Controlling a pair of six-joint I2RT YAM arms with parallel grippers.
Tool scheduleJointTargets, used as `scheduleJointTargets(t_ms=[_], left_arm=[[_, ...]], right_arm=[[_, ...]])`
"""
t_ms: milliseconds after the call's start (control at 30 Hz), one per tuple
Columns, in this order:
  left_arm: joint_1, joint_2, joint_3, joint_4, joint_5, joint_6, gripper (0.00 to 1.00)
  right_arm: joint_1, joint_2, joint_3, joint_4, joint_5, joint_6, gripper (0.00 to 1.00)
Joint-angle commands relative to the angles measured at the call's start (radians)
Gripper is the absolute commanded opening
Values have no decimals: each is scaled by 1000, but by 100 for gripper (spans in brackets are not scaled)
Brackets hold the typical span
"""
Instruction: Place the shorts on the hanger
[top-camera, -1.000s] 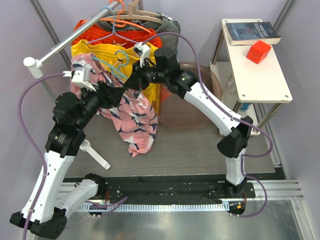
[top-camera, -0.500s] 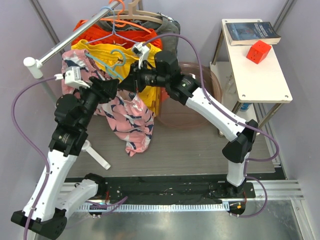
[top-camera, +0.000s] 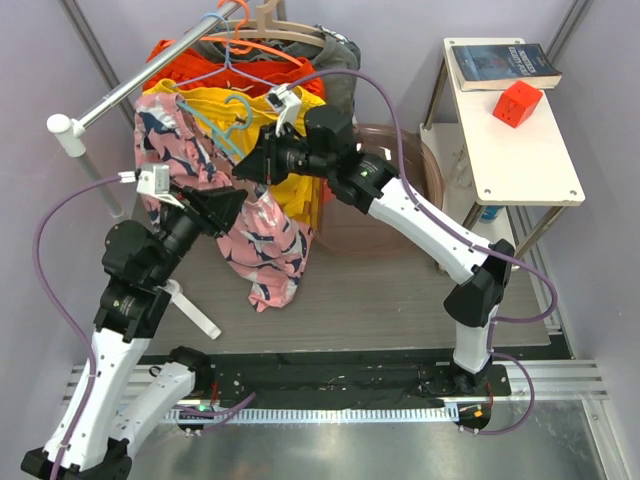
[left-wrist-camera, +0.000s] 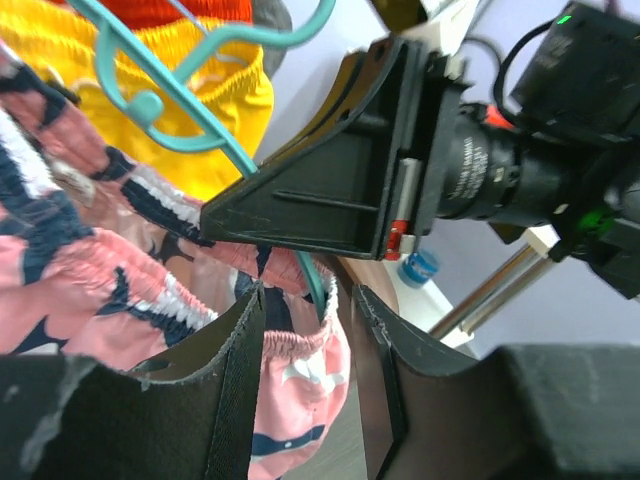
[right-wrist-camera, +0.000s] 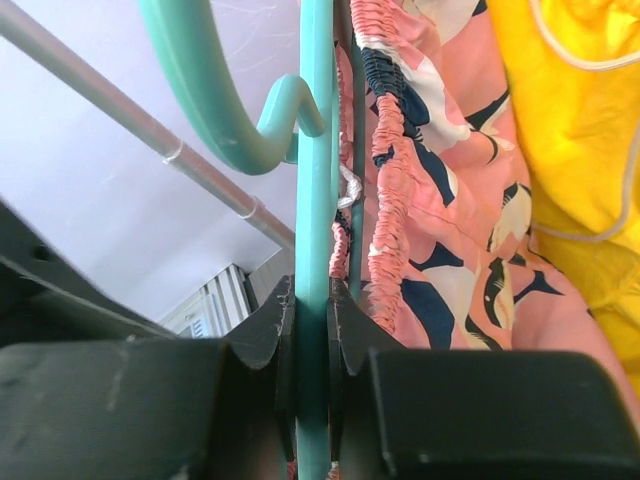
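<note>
Shorts (top-camera: 265, 235), pink, shark print: held up in front of the yellow shorts (top-camera: 293, 188), waistband along the teal hanger (right-wrist-camera: 315, 150) bar. Right gripper (right-wrist-camera: 310, 320): pinched tight on that bar. Left gripper (left-wrist-camera: 308, 300): jaws parted, pink fabric showing between them.
</note>
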Motion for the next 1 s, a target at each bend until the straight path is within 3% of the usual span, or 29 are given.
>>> scheduleJointTargets(t_ms=[0,567,667,767,933,967], left_arm=[[-4,24,-30,80,61,-18,40],[-86,82,-79,120,-52,-66,36],[-87,95,-79,134,-77,-96,24],[-87,112,-65,144,-83,-132,3],[-86,133,-41,172,-106,-192,0],[-86,138,-33,175,-115,-202,0]], right_arm=[[38,-53,23,123,39,25,1],[76,-47,25,145,132,62,1],[79,-47,26,145,133,60,1],[79,-50,23,143,128,54,1],[81,-49,26,145,125,26,1],[81,-47,28,145,123,17,10]])
